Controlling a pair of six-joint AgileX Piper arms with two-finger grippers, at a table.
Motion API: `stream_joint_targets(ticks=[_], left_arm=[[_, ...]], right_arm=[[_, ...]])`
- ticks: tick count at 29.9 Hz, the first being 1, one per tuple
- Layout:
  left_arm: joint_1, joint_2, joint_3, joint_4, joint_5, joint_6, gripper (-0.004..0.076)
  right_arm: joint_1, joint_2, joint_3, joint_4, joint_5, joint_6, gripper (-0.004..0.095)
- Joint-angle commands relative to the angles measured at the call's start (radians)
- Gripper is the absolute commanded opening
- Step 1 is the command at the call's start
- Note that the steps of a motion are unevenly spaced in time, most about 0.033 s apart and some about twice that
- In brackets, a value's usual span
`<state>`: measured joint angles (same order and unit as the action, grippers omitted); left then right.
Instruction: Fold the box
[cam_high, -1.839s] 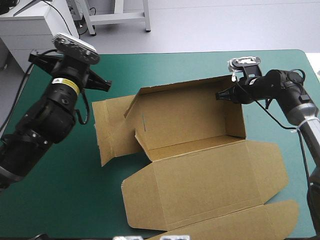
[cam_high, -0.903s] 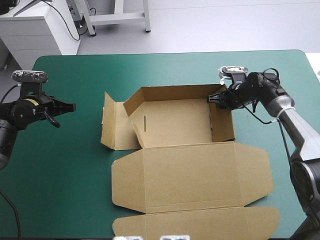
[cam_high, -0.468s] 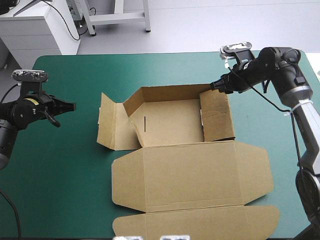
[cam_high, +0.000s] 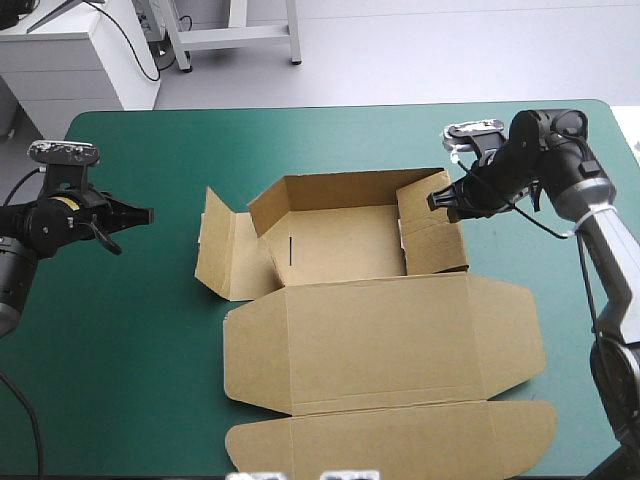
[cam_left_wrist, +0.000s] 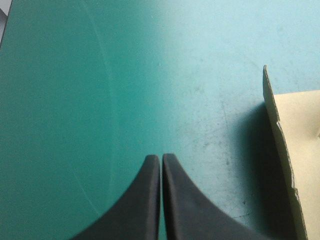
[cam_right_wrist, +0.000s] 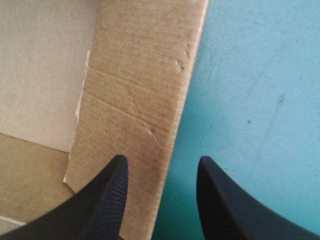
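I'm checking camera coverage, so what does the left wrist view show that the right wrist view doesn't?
Only the left wrist view: the left gripper, shut, over bare teal-green cover, with just an edge of the box ahead, off to one side. Only the right wrist view: the right gripper, open, one finger over the box's right wall, the other over the cover, plus the box's inside. Both: brown board and teal-green cover.

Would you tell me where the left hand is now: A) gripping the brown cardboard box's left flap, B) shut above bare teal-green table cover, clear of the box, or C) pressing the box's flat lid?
B: the left hand is shut over the teal-green table cover, apart from the brown cardboard box.
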<state>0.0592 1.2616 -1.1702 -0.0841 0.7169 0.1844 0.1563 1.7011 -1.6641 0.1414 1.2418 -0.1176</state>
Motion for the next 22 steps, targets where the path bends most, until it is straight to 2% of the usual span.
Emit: stream_joint_targets(ticks=[1,9,11,14,15,22], left_arm=[[0.003,-0.024,-0.027,-0.023,-0.058,0.001,0.0000],[0.003,-0.024,-0.027,-0.023,-0.052,0.001,0.0000],[0.003,-0.024,-0.027,-0.026,-0.052,0.001,0.0000],[0.003,-0.024,-0.027,-0.030,-0.042,0.001,0.0000],[0.003,-0.024,-0.027,-0.032,-0.034,0.001,0.0000],[0.013,-0.020,-0.034,-0.047,-0.042,-0.061,0.0000]], right_arm=[[-0.002,-0.002,-0.017,0.014,-0.030,-0.006,0.0413],[-0.002,0.161,-0.017,0.083,-0.026,-0.006,0.0410],[-0.002,0.192,-0.023,0.100,-0.031,-0.027,0.0354],[-0.002,0.212,-0.024,0.100,-0.045,-0.032,0.0116],[-0.002,0.212,-0.024,0.100,-0.057,-0.035,0.0009],[-0.004,0.172,-0.085,0.106,-0.081,-0.024,-0.0020]])
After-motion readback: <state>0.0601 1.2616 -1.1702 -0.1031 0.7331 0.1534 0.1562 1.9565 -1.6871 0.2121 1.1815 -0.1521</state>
